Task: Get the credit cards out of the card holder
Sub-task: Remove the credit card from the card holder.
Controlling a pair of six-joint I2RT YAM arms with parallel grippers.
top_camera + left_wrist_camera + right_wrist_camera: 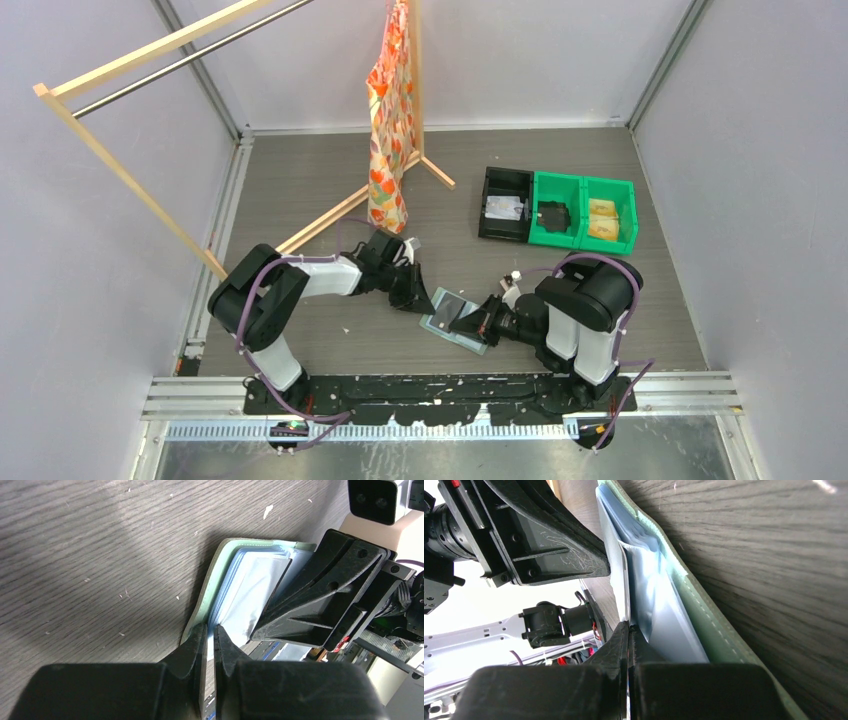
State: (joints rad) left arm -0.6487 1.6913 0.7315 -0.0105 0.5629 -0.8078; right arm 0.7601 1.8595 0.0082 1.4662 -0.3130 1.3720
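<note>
On the grey bench (450, 150), left jaws clench the card holder (245, 590) at its green edge, right jaws its pale pocket.

small sage-green fabric bifold card holder (450, 322) (209, 587) (706, 627) lying open on the grey wood-grain table (330, 345), front and centre, pale blue-grey inner pockets up (leaves fanned a bit)

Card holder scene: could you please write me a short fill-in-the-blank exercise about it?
1. The card holder lies ___ between the left gripper and the right gripper.
2. Its outer cover is sage ___.
3. Next to the black bin stand ___ green bins.
4. The right gripper's jaws are ___.
Missing words: open, green, two, shut.
</note>
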